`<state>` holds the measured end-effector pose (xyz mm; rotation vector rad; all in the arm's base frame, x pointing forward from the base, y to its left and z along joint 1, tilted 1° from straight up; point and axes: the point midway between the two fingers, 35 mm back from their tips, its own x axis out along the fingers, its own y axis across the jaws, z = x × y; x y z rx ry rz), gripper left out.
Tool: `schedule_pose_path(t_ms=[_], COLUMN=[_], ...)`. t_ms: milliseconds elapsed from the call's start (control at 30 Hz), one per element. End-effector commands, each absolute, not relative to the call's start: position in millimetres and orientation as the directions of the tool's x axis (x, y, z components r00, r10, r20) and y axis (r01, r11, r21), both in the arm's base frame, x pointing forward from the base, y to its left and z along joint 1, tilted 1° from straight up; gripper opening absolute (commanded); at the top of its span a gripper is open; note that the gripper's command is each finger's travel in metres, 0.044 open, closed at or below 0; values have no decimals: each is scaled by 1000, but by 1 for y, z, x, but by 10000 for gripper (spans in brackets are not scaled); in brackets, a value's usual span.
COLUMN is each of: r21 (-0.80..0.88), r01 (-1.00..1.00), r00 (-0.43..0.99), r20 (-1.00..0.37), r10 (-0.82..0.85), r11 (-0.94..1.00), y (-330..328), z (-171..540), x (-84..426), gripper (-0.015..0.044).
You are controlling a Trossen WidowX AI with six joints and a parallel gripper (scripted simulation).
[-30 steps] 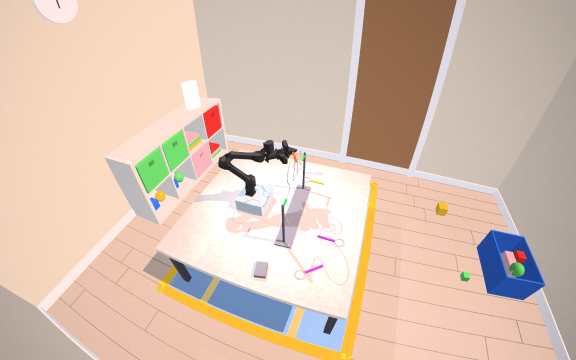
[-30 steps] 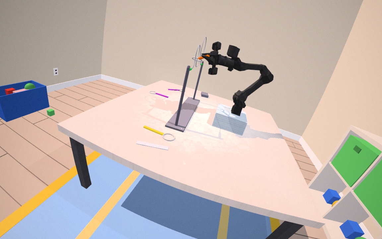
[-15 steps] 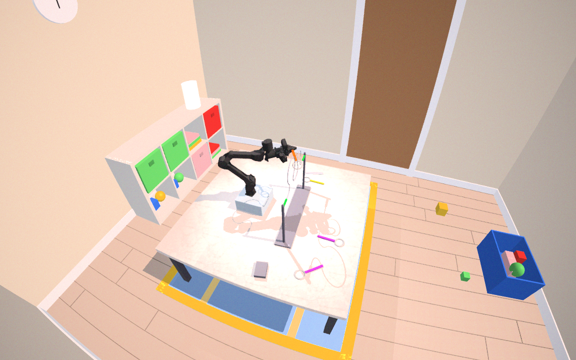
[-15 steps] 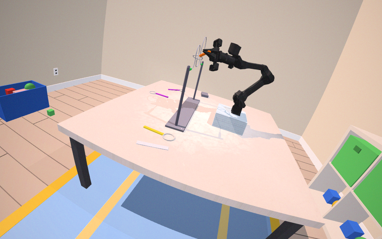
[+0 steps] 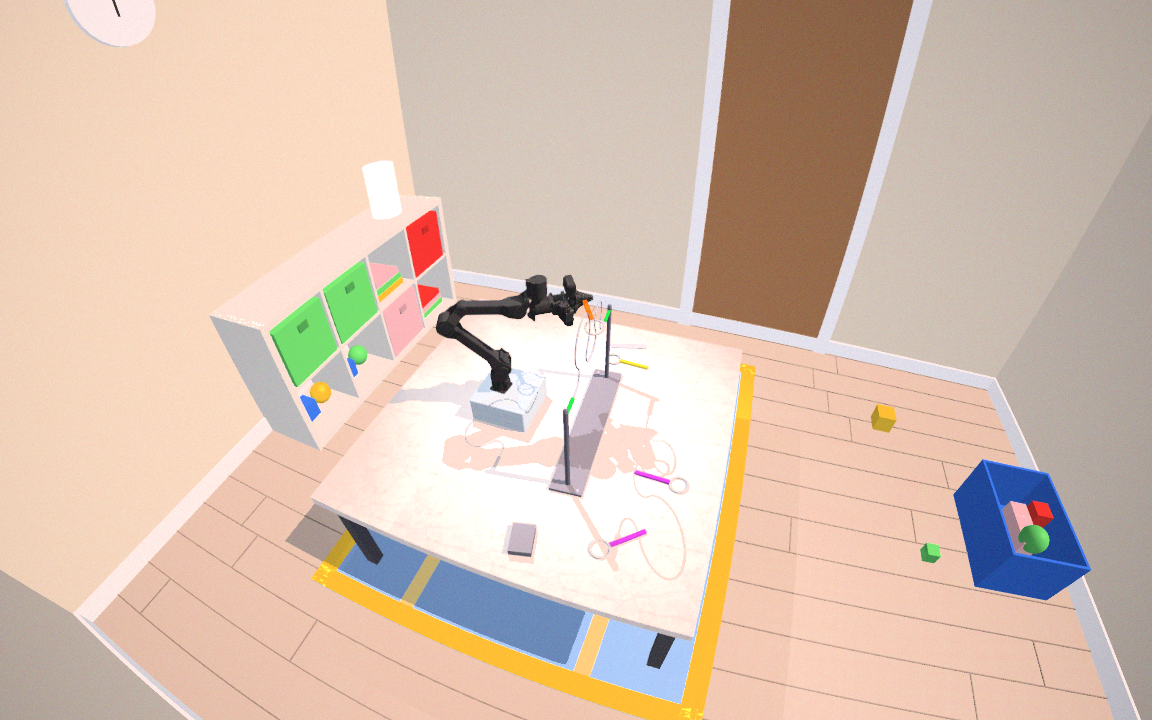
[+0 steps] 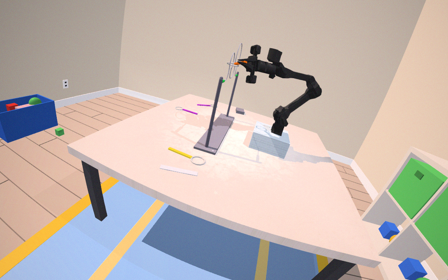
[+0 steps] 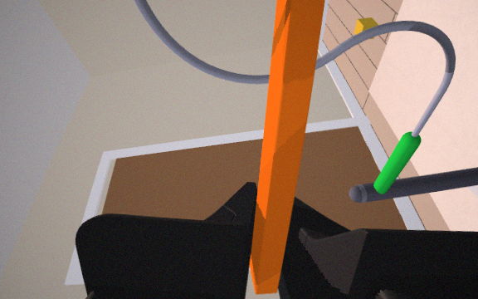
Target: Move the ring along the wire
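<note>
The black parallel-jaw gripper grips the slim orange handle, which extends toward twelve o'clock from its fingertips in the wrist view

Posts stand on the base plate, beside the box.

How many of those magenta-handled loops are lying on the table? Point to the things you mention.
2. In the top view, one magenta-handled loop [image 5: 652,477] [image 6: 189,111] lies near the table's right edge; the other [image 5: 627,538] [image 6: 203,105] lies nearer the bottom edge, right of the small grey block [image 5: 521,539] [image 6: 240,110]. None seems hidden.
</note>
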<state>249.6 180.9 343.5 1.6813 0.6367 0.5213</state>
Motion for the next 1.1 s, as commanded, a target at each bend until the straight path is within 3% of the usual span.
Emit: schedule_pose_path(t_ms=[0,533,1067], r21=[990,967,834], r01=[114,63,16], r00=[749,757,774], r20=[-35,-208,-359], r10=[662,620,521], r11=[-77,247,552], y=[182,182,175], z=[342,320,299], x=[250,250,251], gripper=[-150,-150,-150])
